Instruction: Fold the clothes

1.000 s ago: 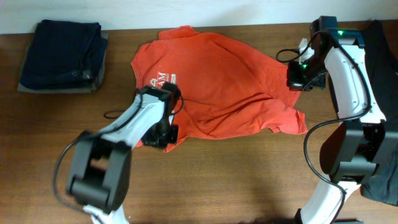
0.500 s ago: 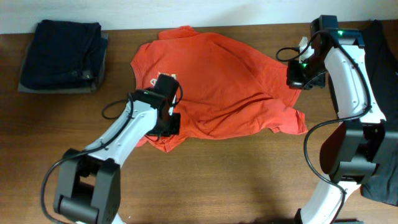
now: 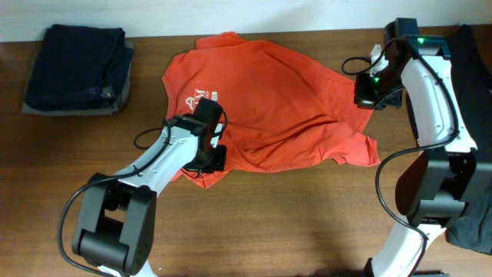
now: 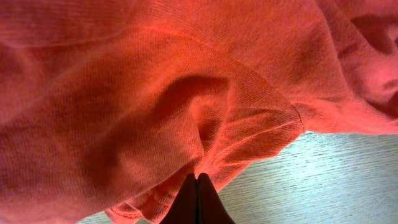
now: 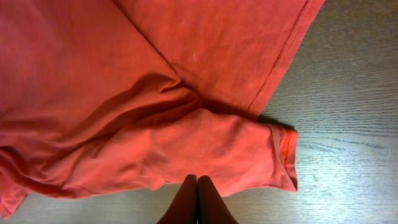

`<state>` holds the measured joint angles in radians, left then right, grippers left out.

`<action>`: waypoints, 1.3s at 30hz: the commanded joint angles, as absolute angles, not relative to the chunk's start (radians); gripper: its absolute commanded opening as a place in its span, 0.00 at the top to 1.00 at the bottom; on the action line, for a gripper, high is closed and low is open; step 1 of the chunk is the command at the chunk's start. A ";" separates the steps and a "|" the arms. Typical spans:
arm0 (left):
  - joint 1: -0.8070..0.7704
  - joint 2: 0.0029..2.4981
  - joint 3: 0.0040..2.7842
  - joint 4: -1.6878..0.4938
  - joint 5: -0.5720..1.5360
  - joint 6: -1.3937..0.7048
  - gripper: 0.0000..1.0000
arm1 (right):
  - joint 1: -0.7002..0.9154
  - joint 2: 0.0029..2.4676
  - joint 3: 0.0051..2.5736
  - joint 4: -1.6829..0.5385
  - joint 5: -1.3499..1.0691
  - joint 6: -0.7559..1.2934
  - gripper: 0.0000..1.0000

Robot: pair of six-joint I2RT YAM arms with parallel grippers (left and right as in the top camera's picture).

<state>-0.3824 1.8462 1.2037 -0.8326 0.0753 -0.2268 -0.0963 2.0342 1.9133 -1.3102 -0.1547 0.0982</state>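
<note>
Overhead: left jaws clamped on T-shirt (image 3: 284, 100) edge, farther right than before; right jaws shut but empty above the shirt, unmoved.

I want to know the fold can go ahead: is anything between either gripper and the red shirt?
Nothing visible. The right gripper is shut but empty above the shirt; the left gripper is shut on the shirt itself. The dark stack lies apart, to its left.

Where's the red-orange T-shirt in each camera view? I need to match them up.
Overhead: T-shirt spread across the upper middle of the table.
Left wrist: T-shirt fills nearly the whole frame, bunched at bottom centre.
Right wrist: T-shirt covers the top and left, sleeve cuff at lower right.
Shared landmark: the wooden table, bare beside the shirt in all three.
</note>
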 commanded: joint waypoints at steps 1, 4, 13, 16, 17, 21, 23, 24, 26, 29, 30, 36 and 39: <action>-0.383 1.895 1.189 -0.830 0.084 -0.184 0.99 | -0.093 2.039 1.908 -1.306 -0.153 0.113 0.96; -0.384 1.913 1.189 -0.830 0.078 -0.181 0.99 | -0.093 2.039 1.908 -1.304 -0.154 0.113 0.96; -0.384 1.935 1.132 -0.812 0.065 -0.182 0.99 | -0.092 2.039 1.908 -1.303 -0.153 0.113 0.96; -0.384 1.935 1.091 -0.824 0.081 -0.191 0.99 | -0.092 2.039 1.908 -1.303 -0.153 0.113 0.96; -0.384 1.935 1.079 -0.831 0.087 -0.194 0.99 | -0.092 2.039 1.908 -1.303 -0.153 0.113 0.96; -0.384 1.935 1.042 -0.887 0.091 -0.239 0.99 | -0.092 2.039 1.908 -1.296 -0.153 0.113 0.96; -0.384 1.935 1.039 -0.931 0.091 -0.260 0.99 | -0.092 2.039 1.908 -1.288 -0.153 0.113 0.96; -0.384 1.935 1.039 -0.953 0.090 -0.281 0.99 | -0.092 2.039 1.908 -1.285 -0.153 0.113 0.96; -0.384 1.935 1.039 -0.987 0.090 -0.318 0.99 | -0.092 2.039 1.908 -1.279 -0.153 0.113 0.95; -0.384 1.935 1.039 -1.053 0.087 -0.379 0.99 | -0.092 2.039 1.908 -1.266 -0.153 0.113 0.95; -0.383 1.935 1.039 -1.075 0.078 -0.407 0.99 | -0.092 2.039 1.908 -1.258 -0.152 0.112 0.94; -0.381 1.897 1.039 -1.196 -0.020 -0.538 0.99 | -0.092 2.051 1.908 -1.178 -0.153 0.113 0.96; -0.371 1.844 1.041 -1.197 -0.023 -0.538 0.99 | -0.092 2.071 1.907 -1.150 -0.164 0.125 0.96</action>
